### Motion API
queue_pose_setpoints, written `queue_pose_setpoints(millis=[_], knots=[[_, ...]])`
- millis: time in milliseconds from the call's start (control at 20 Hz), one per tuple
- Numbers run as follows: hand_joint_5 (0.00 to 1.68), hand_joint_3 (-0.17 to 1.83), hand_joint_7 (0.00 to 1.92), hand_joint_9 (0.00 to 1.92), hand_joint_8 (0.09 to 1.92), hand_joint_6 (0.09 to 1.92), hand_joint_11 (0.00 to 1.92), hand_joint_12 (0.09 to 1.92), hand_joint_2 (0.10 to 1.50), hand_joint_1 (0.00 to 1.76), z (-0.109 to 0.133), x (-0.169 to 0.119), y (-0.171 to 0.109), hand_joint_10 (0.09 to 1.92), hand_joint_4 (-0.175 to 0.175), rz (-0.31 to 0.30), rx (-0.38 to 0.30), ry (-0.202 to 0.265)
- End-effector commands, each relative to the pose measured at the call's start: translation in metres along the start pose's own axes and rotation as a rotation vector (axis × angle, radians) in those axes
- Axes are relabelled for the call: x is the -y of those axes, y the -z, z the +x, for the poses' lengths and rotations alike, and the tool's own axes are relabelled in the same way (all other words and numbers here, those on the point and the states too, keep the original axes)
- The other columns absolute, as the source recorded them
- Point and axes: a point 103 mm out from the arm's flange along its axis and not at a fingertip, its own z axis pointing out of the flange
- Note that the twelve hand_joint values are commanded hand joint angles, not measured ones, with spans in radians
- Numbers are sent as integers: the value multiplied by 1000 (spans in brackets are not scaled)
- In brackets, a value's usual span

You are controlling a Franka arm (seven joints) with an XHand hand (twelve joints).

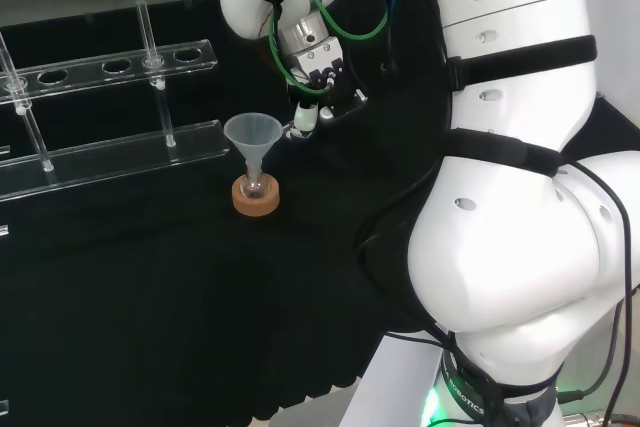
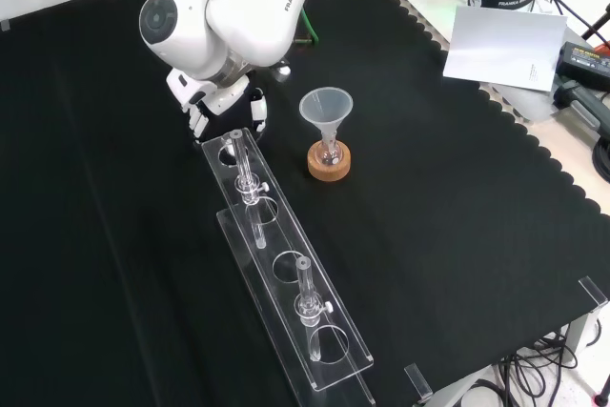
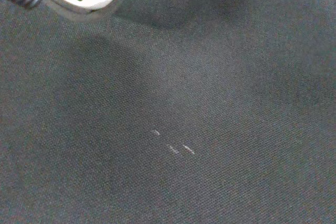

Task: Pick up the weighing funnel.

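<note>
- Black cloth (image 2: 457, 235), woven, covering the whole bench; the wrist view looks down at a slant on a bare stretch of it.
- White robot arm (image 1: 520, 247), jointed, bulky; in the head view it reaches from the right across to the middle of the cloth.
- Clear plastic rack (image 2: 286, 274), long, two-tiered, with round holes and upright posts. In the front view its upper end is close below the hand.
- White sheet of paper (image 2: 503, 45), off the cloth at the far corner, well apart from the work.
- Black and white hand (image 1: 318, 82), low over the cloth and pointing down, just beside the funnel. It is partly open and empty.
- Clear cone-shaped funnel (image 2: 326, 107), mouth up, stem in a small clear flask (image 2: 330, 150).
- Round cork ring (image 2: 329, 165), the flask's stand.
- Pale flecks (image 3: 173, 148) on the cloth, too small to identify.
- Weighing funnel: in the flask on the cork ring, beside the hand.
- Progress, as a judgement: the hand is down at working height, but nothing is grasped or lifted.
- Obstructions, as a judgement: the funnel on its flask and the rack's end flank the hand, and either could be knocked.
</note>
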Motion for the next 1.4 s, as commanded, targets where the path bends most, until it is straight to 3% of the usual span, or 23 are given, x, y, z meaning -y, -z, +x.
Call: queue_pose_setpoints(millis=[50, 1400], knots=[[579, 523, 550, 784, 645, 552, 566, 1262, 601, 906, 1, 0, -2, 473, 1, 5, 4, 10], [673, 537, 582, 808, 654, 661, 586, 1261, 613, 927, 8, -8, -10, 476, 24, -11, 22, 6]])
